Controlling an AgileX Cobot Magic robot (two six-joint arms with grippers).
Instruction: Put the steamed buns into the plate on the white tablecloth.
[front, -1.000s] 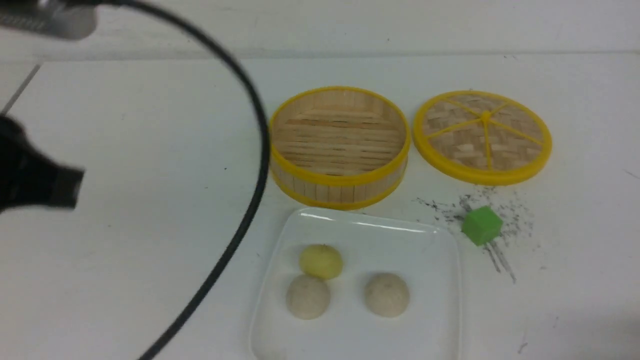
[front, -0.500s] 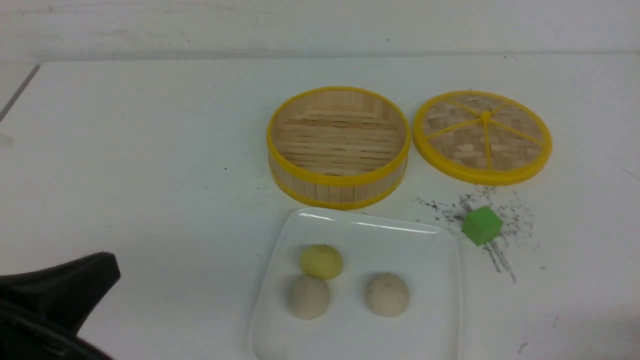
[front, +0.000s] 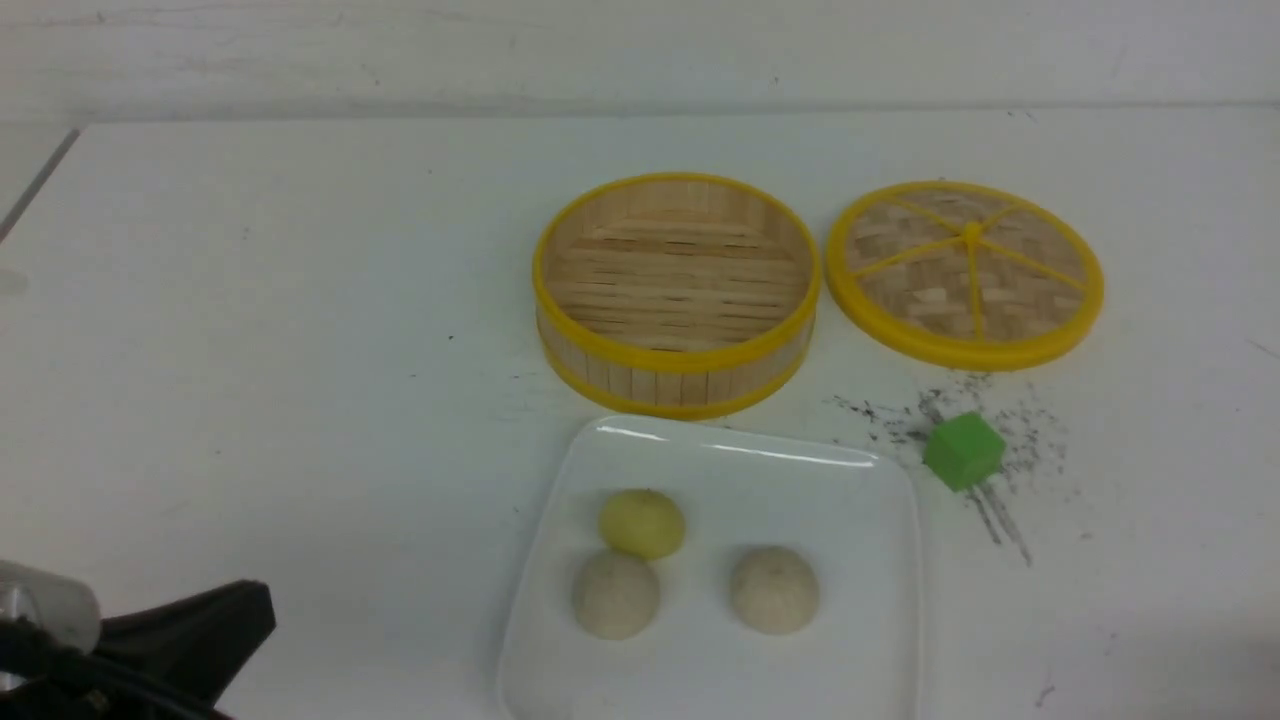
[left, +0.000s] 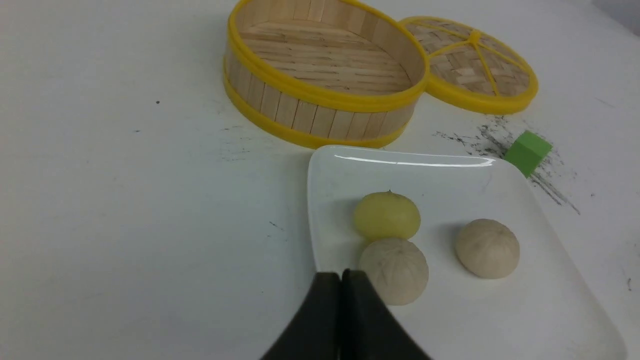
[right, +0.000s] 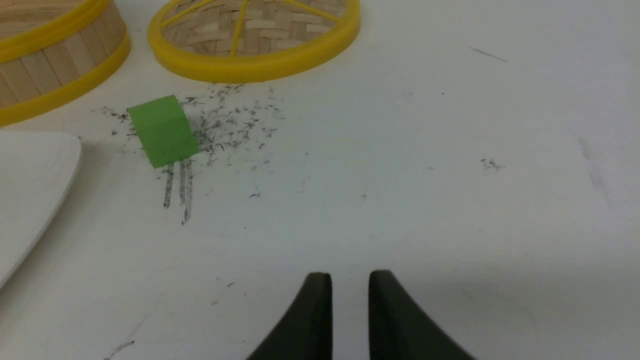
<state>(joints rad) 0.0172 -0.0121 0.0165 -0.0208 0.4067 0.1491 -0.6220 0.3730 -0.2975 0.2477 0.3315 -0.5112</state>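
All three steamed buns (front: 640, 523) sit in the plate (front: 860, 640) on the white tablecloth (front: 280, 330): yellow one touching a beige one, second beige apart. My left gripper (left: 341, 274) is clenched, empty, above the table at the front-left, well left of the plate. My right gripper (right: 350, 276) has fingers slightly parted, holding nothing. Steamer (front: 677, 292), lid (front: 965, 272) and green cube (front: 963, 451) lie behind the plate.

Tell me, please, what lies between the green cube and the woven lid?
Nothing solid. Between the green cube and the woven lid there is only tablecloth with dark specks and scratches, seen in the front and right wrist views.
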